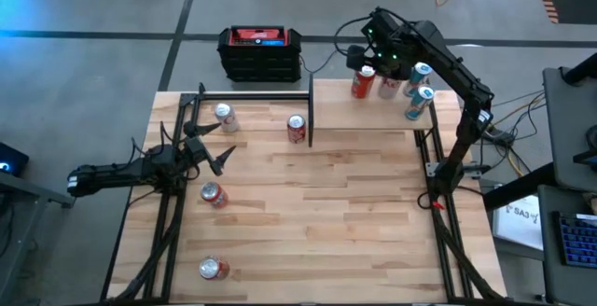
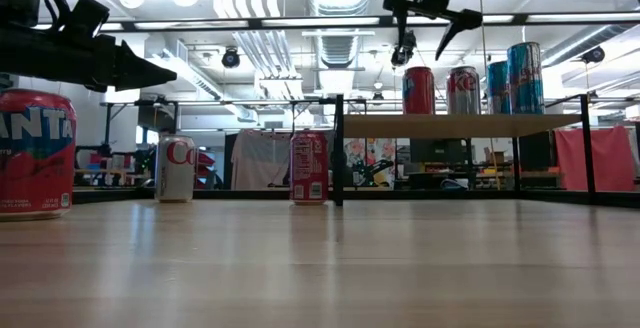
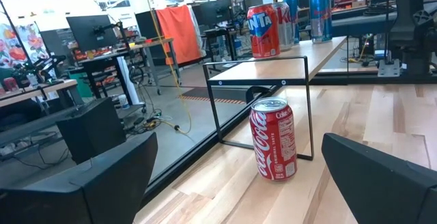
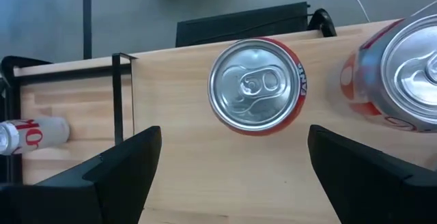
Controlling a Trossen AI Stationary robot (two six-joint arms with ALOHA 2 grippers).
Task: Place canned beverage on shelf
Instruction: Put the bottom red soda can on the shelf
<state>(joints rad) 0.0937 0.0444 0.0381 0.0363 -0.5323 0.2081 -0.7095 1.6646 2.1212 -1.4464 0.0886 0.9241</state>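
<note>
In the low view a red Fanta can (image 2: 35, 155) was cut off by the left edge, in the right wrist view a silver-topped can (image 4: 403, 67) ran past the right edge, and both grippers' fingertips lay inside their wrist views.

Shelf (image 1: 373, 115) at tabletop's (image 1: 354, 213) far right corner. Four cans on shelf: Fanta can (image 1: 362, 82) nearest shelf's left edge, Diet Coke can (image 1: 390, 84) just right of it, two tall cans (image 1: 418, 91) right again. Right gripper (image 1: 366, 56) above Fanta can. Coca-Cola can (image 1: 297, 129) on tabletop just left of shelf. Three cans near tabletop's left edge. Left gripper (image 1: 213, 147) above left side.
</note>
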